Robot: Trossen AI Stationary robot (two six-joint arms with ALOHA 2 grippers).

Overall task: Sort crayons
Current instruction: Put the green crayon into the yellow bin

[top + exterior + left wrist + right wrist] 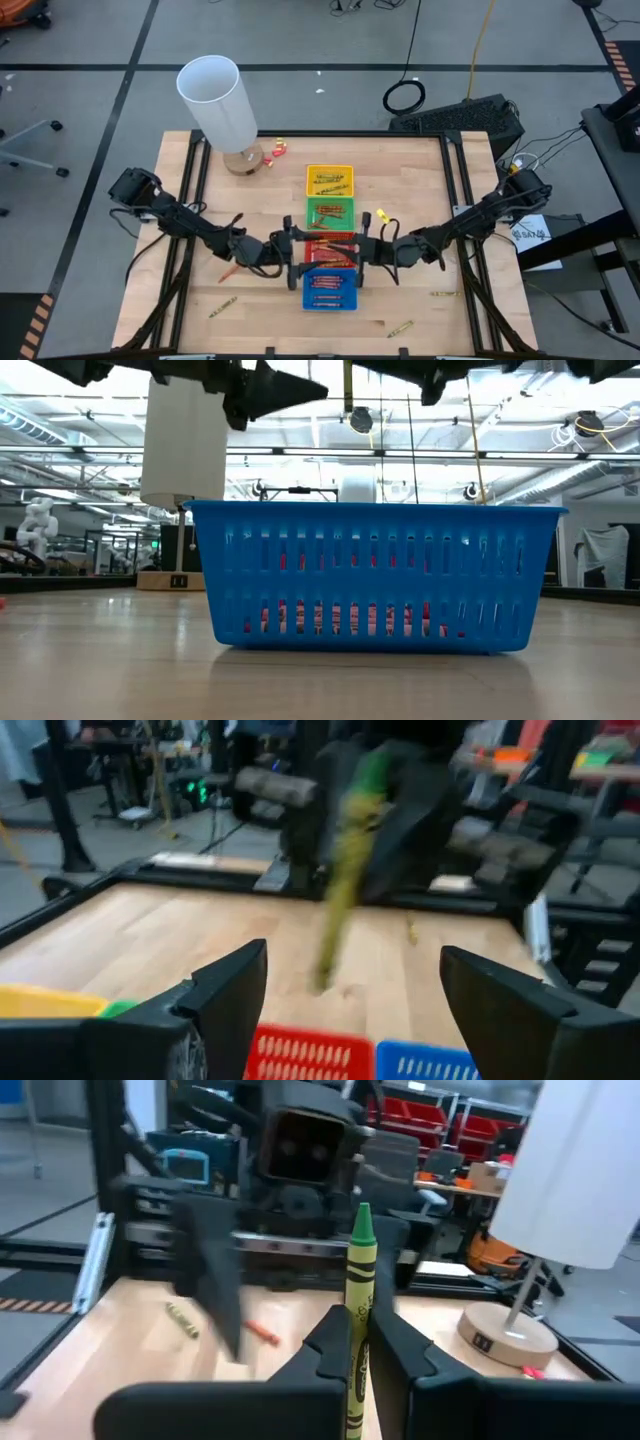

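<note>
Above four trays, right end effector pinches one crayon.

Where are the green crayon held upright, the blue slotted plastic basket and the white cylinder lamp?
green crayon (358,1295): right wrist view, paper wrapper.
blue slotted plastic basket (375,575): low view, front wall.
white cylinder lamp (217,100): high view, shade side.

no readable text, labels or numbers

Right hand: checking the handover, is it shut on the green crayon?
Yes. The right hand pinches the green crayon, which stands upright.
</note>
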